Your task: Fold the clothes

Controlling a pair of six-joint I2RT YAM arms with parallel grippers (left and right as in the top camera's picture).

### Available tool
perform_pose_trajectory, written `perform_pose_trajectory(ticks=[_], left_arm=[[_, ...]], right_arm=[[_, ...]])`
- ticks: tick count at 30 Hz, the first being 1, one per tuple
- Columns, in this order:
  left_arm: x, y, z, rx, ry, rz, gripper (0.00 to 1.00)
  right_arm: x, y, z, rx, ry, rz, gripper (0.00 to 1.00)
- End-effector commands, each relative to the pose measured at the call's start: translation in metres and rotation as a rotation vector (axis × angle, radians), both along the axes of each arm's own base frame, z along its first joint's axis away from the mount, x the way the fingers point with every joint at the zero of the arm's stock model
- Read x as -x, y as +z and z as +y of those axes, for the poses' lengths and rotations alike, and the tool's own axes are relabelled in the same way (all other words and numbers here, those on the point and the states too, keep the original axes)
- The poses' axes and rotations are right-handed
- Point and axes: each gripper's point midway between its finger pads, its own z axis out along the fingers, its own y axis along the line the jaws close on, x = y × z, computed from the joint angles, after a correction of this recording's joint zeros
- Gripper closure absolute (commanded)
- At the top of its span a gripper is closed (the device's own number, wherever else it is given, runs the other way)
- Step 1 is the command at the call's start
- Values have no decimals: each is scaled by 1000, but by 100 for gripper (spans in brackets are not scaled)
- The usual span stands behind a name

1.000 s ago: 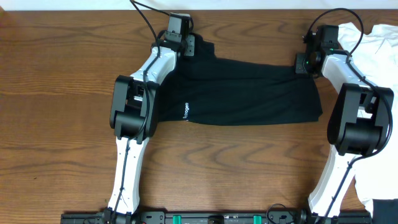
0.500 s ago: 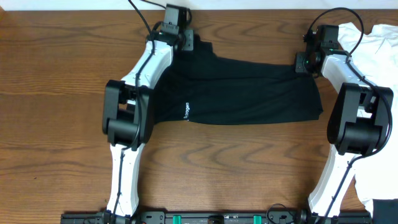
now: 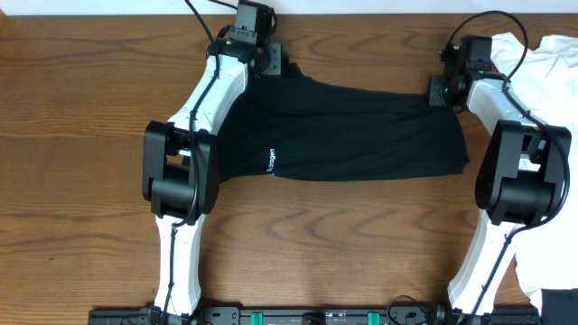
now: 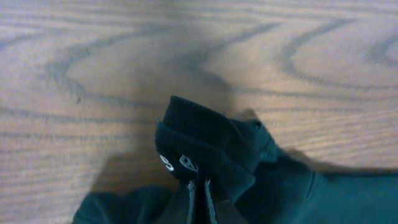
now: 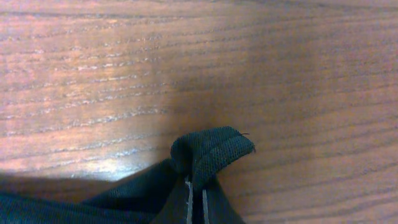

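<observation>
Black shirt (image 3: 352,131) lies spread across the upper middle of the overhead frame. We have the left gripper (image 4: 199,190) clamped on its upper-left corner, the right gripper (image 5: 195,190) pinching the upper-right one. Best we lift the 2 corners level, cloth taut, and carry them downframe together.

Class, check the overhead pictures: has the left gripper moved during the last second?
Yes. The left gripper, shut on the black shirt, has moved toward the far edge of the table.
</observation>
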Motion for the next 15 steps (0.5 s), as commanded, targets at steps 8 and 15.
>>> perform_pose_trajectory(ticks=[8, 15], left_arm=[[17, 10, 4, -1, -3, 50, 94], [33, 35, 9, -6, -2, 69, 94]], right_arm=[[5, 78, -3, 18, 9, -94, 99], [27, 97, -1, 13, 8, -52, 99]])
